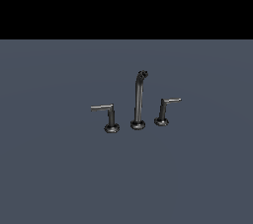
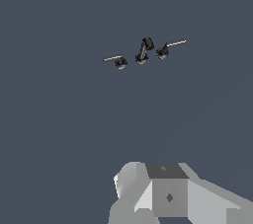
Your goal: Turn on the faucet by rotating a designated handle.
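Note:
The faucet (image 1: 138,104) stands small on the flat grey-blue floor: a tall slim curved spout (image 1: 139,97) between two short lever handles. The handle (image 1: 109,115) with the long thin silvery lever (image 1: 101,107) is at the exterior view's left, its lever pointing left. The handle with the shorter lever (image 1: 163,111) is at the right. In the wrist view the whole set shows far off, with the longer lever (image 2: 174,44) and the spout (image 2: 144,50). Only grey blocks of my gripper (image 2: 165,193) show there, well away from the faucet. Its fingers are hidden. It is out of the exterior view.
The grey-blue floor (image 1: 59,168) runs around the faucet on all sides. A black band fills the top of the exterior view. Nothing else shows.

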`<state>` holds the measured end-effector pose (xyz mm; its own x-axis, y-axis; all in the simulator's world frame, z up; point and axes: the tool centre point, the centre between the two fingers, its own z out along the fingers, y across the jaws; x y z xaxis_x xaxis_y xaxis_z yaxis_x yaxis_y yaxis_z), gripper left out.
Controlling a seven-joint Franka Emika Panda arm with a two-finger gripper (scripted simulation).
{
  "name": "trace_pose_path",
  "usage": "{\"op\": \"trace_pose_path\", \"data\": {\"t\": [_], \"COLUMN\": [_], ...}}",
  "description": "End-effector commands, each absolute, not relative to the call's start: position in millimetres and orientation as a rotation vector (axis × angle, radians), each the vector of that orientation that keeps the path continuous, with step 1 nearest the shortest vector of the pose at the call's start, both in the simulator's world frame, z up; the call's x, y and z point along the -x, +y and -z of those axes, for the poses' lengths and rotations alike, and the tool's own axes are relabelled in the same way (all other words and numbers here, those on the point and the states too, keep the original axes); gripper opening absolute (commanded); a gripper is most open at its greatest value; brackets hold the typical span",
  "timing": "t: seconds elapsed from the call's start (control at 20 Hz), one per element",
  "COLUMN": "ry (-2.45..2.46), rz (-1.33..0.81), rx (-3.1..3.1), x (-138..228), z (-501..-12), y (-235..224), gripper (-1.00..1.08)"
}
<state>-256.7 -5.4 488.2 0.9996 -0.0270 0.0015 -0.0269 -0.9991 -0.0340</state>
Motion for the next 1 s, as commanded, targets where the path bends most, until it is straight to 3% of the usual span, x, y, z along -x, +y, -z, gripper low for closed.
{"op": "trace_pose_path", "data": {"t": [0.0, 0.95], "ry": [0.042, 0.36], "rz": [0.003, 0.002], "rx": [3.107, 3.091], "x": [257, 236], "z": [-488, -430], "y": [-5, 29], "gripper": [-1.0, -1.0]}}
